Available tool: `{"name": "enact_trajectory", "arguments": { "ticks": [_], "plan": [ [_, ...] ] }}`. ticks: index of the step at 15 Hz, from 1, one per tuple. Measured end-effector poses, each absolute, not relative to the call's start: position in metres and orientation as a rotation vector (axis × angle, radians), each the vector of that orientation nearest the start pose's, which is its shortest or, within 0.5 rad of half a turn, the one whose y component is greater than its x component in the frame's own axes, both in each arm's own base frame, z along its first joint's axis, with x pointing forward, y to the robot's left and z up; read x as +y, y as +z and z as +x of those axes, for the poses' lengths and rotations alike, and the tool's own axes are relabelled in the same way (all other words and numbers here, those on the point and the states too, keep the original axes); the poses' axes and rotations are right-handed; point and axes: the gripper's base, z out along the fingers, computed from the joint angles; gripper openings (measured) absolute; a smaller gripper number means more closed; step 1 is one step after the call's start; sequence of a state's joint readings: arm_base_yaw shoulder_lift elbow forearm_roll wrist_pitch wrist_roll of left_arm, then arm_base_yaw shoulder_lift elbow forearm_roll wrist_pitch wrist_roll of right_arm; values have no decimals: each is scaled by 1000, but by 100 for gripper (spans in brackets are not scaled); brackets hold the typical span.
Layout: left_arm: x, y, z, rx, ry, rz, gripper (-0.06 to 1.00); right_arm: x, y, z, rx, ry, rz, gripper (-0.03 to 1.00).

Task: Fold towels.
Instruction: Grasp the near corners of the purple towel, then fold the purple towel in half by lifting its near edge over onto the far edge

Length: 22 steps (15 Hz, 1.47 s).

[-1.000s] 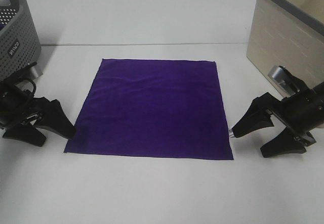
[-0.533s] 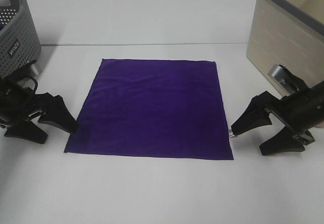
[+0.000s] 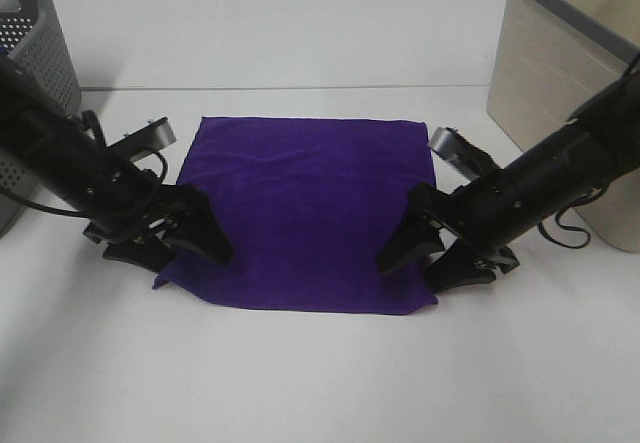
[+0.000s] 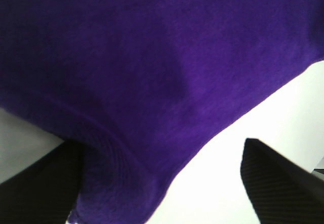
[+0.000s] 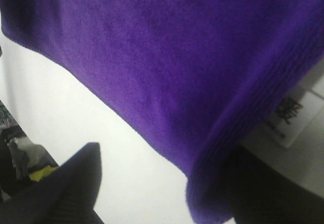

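Note:
The deep purple towel point(image 3: 305, 203) lies flat on the white table in the exterior view. Its near corners are bunched inward. My left gripper point(image 3: 172, 251) is open and straddles the near left corner. In the left wrist view the towel point(image 4: 152, 57) drapes over one finger point(image 4: 35, 188), and the other finger point(image 4: 278, 183) is over bare table. My right gripper point(image 3: 420, 263) is open at the near right corner. In the right wrist view the towel point(image 5: 167, 57) lies over one finger, its white tag point(image 5: 292, 117) lies beyond that finger's tip, and the other finger point(image 5: 66, 188) is over bare table.
A grey perforated basket point(image 3: 35, 58) stands at the back left. A beige basket point(image 3: 565, 73) stands at the back right, close behind my right arm. The table's white surface point(image 3: 320, 383) runs along the front.
Both grippers have moved inward from beside the towel onto its near corners. The near corners have been pushed in and the towel's near edge is narrower.

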State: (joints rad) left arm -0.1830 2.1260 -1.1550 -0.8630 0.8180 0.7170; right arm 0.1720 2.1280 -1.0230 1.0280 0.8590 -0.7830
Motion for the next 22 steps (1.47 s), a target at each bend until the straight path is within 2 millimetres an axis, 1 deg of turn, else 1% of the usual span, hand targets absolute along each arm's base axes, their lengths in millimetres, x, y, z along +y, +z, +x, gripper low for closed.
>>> {"name": "enact_trajectory", "arguments": {
  "ticks": [1, 2, 3, 4, 5, 8, 10, 11, 12, 13, 16, 17, 19, 20, 22],
  "plan": [
    [-133, 85, 354, 3008, -903, 372, 60, 130, 68, 322, 3063, 1037, -275, 47],
    [-133, 85, 354, 3008, -903, 372, 60, 130, 68, 322, 3063, 1037, -275, 47],
    [-134, 82, 357, 3037, -875, 376, 45, 131, 68, 324, 3079, 995, -288, 34],
    [-133, 78, 359, 3067, -830, 395, 7, 131, 66, 326, 3098, 949, -309, 8],
    [-133, 78, 359, 3069, -826, 400, 1, 131, 66, 326, 3099, 945, -307, 4],
    [-133, 78, 358, 3070, -828, 422, 0, 131, 66, 326, 3103, 945, -307, 3],
    [-133, 80, 356, 3065, -831, 490, 0, 131, 68, 326, 3099, 946, -309, 3],
    [-132, 83, 355, 3064, -818, 531, 0, 130, 72, 326, 3093, 927, -342, 3],
    [-132, 91, 354, 3046, -802, 556, 0, 129, 79, 326, 3076, 883, -391, 3],
    [-132, 106, 355, 3004, -792, 570, 0, 127, 88, 327, 3046, 843, -421, 3],
    [-133, 156, 356, 2873, -785, 561, 0, 128, 143, 336, 2876, 794, -500, 3],
    [-133, 167, 359, 2840, -780, 558, 0, 129, 157, 344, 2822, 781, -523, 3],
    [-136, 186, 374, 2756, -757, 555, 0, 132, 181, 363, 2724, 737, -557, 3],
    [-137, 195, 385, 2692, -721, 546, 0, 133, 190, 373, 2679, 702, -569, 3],
    [-140, 212, 407, 2570, -661, 517, 0, 136, 199, 395, 2613, 645, -559, 3]
  ]
}}
